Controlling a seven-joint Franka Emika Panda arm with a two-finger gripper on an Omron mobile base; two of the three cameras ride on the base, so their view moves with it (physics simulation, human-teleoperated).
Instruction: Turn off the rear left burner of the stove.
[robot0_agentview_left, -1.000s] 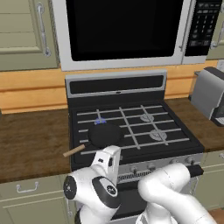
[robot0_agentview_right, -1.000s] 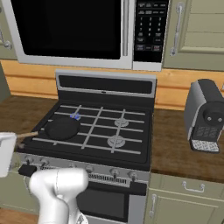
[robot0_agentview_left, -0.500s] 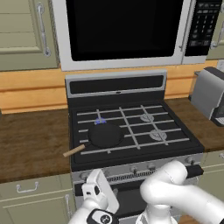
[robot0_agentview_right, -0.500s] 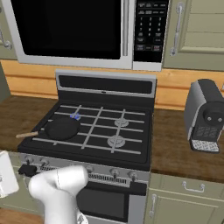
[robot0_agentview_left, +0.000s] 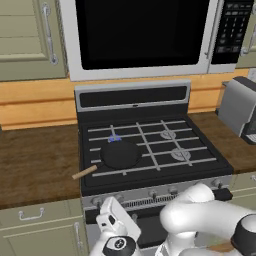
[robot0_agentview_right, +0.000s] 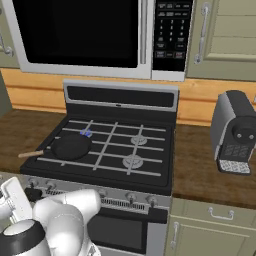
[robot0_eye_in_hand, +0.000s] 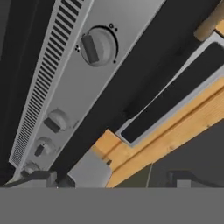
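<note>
Rear left burner (robot0_agentview_left: 114, 138) burned blue at the stove's (robot0_agentview_left: 150, 172) back left corner, behind the frying pan (robot0_agentview_left: 120, 154). Reaching for its knob (robot0_eye_in_hand: 97, 47) on the front panel seemed underway. The gripper (robot0_agentview_left: 116, 220) hung below that edge; its opening couldn't be judged. Next: close on the knob squarely.

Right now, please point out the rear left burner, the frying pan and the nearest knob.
rear left burner (robot0_agentview_left: 114, 138), left base view, its blue flame.
frying pan (robot0_agentview_left: 120, 154), left base view, pan middle.
nearest knob (robot0_eye_in_hand: 97, 46), hand view, knob face.
</note>
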